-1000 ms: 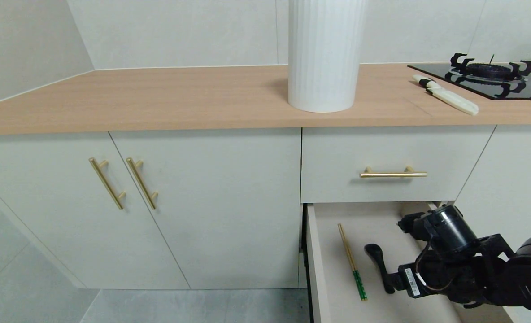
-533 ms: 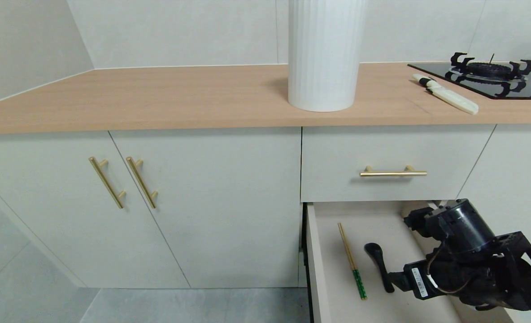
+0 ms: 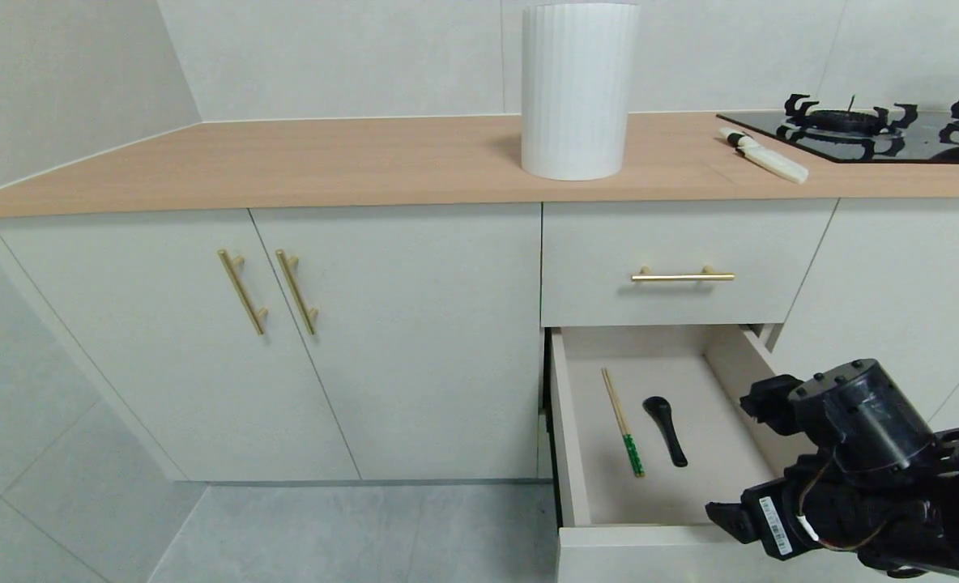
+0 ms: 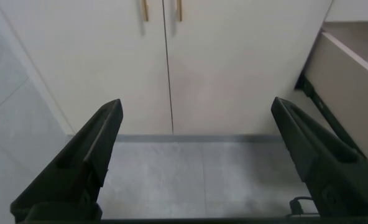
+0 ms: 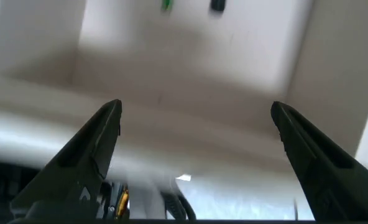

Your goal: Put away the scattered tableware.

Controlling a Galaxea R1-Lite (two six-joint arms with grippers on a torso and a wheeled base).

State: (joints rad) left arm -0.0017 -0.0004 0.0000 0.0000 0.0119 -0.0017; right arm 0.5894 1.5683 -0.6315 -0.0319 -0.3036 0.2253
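With the chopsticks (image 3: 622,422) and black spoon (image 3: 666,419) lying inside the open drawer (image 3: 567,437), I judge closing is due: my right gripper (image 5: 195,112), fingers spread and empty just outside the drawer's front, should push squarely mid-panel, and my left gripper (image 4: 196,109) is likewise spread.

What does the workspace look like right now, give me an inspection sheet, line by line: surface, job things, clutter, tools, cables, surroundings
Surface: wooden countertop, plus an open lower drawer beneath it.
Job's things: chopsticks and black spoon lie side by side, apart, in the drawer; knife lies on the countertop beside the hob.
Clutter: tall white ribbed container upright on the countertop.
Tools: left tool open, empty, facing the cabinet doors; right tool open, empty, near the drawer's front edge.
Cables: a black cable loops at the lower right of my left wrist view; wires show at the lower left of my right one.
Surroundings: upper drawer shut; tiled wall; grey floor.
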